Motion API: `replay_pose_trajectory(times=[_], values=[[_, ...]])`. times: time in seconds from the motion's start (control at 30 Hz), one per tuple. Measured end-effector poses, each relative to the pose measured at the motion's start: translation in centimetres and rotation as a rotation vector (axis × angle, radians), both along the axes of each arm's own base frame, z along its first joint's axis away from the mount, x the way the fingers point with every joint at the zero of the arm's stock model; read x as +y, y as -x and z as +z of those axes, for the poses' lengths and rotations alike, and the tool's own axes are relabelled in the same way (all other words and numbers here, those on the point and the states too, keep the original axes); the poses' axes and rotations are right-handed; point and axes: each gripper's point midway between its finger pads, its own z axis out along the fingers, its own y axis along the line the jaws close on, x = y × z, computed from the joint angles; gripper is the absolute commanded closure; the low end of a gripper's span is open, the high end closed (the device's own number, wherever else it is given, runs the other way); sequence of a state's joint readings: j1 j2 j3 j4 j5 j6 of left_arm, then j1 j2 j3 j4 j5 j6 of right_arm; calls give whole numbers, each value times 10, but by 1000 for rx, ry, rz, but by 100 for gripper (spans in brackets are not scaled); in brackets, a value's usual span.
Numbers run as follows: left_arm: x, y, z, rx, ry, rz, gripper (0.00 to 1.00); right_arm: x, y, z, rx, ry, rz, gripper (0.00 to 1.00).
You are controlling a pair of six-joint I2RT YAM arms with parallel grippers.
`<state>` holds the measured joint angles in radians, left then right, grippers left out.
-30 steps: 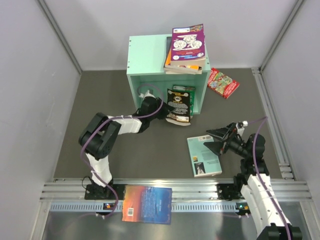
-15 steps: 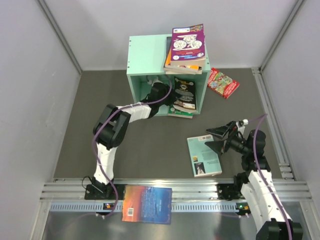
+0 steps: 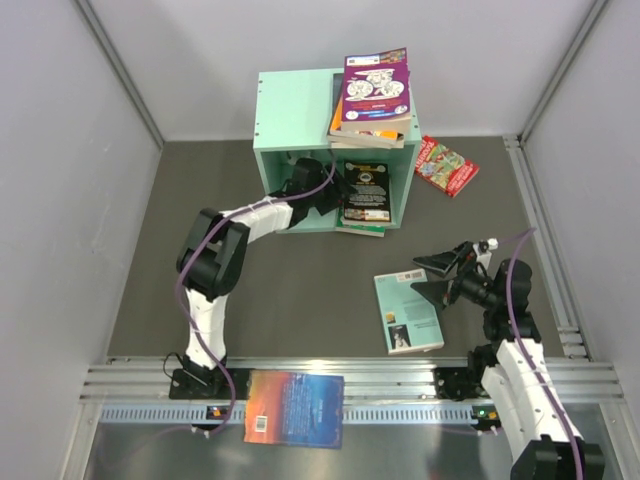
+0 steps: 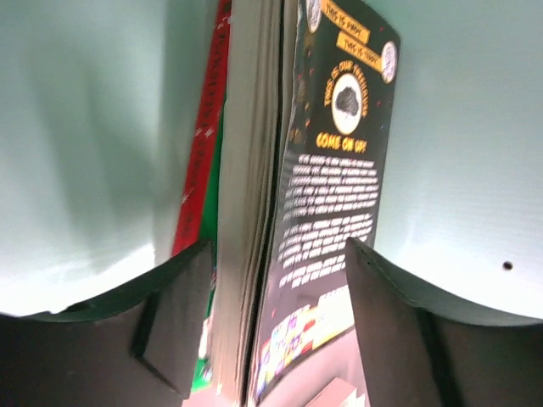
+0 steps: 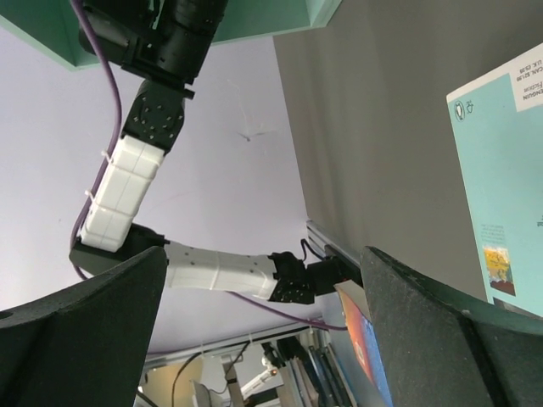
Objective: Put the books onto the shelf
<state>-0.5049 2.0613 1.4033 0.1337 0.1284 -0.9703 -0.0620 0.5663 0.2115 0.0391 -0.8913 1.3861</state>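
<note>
The mint-green shelf [image 3: 290, 110] stands at the back of the mat, open front toward me, with a purple-topped stack of books [image 3: 373, 95] on its roof. My left gripper [image 3: 333, 190] reaches into the opening. In the left wrist view its jaws [image 4: 278, 246] stand open on either side of a black book [image 4: 335, 161], lying flat on red and green books [image 4: 204, 144]. My right gripper [image 3: 428, 276] hangs open and empty over a teal book [image 3: 407, 311]. A red book [image 3: 446, 166] lies right of the shelf.
A blue-orange book [image 3: 295, 408] lies on the metal rail between the arm bases. Grey walls close in the dark mat on three sides. The right wrist view shows the left arm's white links [image 5: 127, 195] and the teal book [image 5: 501, 170].
My left arm has pushed the black book from in front of the shelf into its opening and left it lying flat, and its jaws have opened. The right arm has barely moved.
</note>
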Motion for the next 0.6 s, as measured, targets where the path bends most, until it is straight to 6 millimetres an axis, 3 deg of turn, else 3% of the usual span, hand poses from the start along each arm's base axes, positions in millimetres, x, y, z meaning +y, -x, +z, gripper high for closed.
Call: replay_pose_trajectory(times=[0.27, 0.47, 0.6], values=[[27, 30, 3, 39, -117, -1, 28, -4, -7, -7, 14, 64, -14, 2], [50, 68, 8, 63, -155, -10, 28, -9, -12, -13, 35, 128, -30, 3], [61, 97, -1, 90, -181, -45, 28, -24, -26, -15, 82, 301, -52, 3]])
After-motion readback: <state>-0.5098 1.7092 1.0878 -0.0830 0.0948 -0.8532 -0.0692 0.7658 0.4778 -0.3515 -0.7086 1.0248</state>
